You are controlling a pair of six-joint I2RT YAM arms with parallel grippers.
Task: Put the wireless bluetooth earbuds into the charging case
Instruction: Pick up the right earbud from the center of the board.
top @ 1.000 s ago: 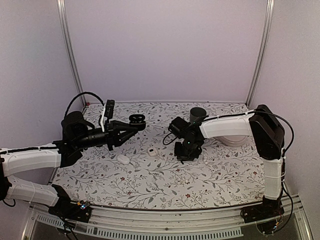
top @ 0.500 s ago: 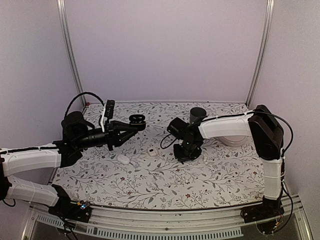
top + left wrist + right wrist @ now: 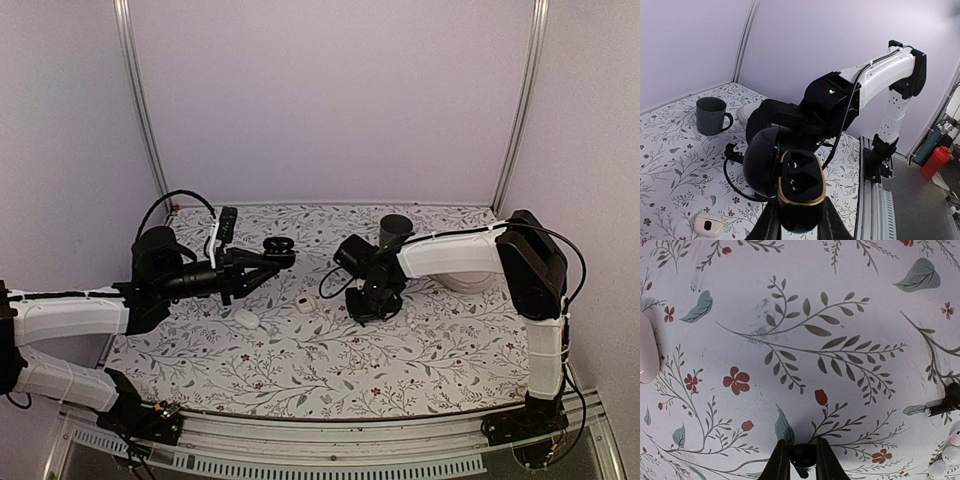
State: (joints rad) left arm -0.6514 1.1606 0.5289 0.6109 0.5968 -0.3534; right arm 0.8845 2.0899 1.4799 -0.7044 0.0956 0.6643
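Nearest the arm bases, on the floral table cover, one white oval pod lies below and short of the left gripper, apart from it. A second, smaller white item sits between the two grippers, just left of the right gripper; what it is cannot be told.

The right gripper points straight down at the cover. In its wrist view the two fingers are pressed in on one small black earbud, which is pinched between the tips right at the table surface. One white rounded shape shows far off to the side of those fingers, and a few small pale pieces lie at the opposite corner, too cut off to name.

The left gripper is raised off the table and clamped on one black charging case, which stands out past its fingertips, well apart from the right gripper. In the left wrist view the case is open, with its lid tipped back, a gold rim, and two sockets that are both empty.

Beyond the right gripper stands one dark mug, upright, with its handle showing in the left wrist view. One white bowl sits farther right, partly behind the right arm.
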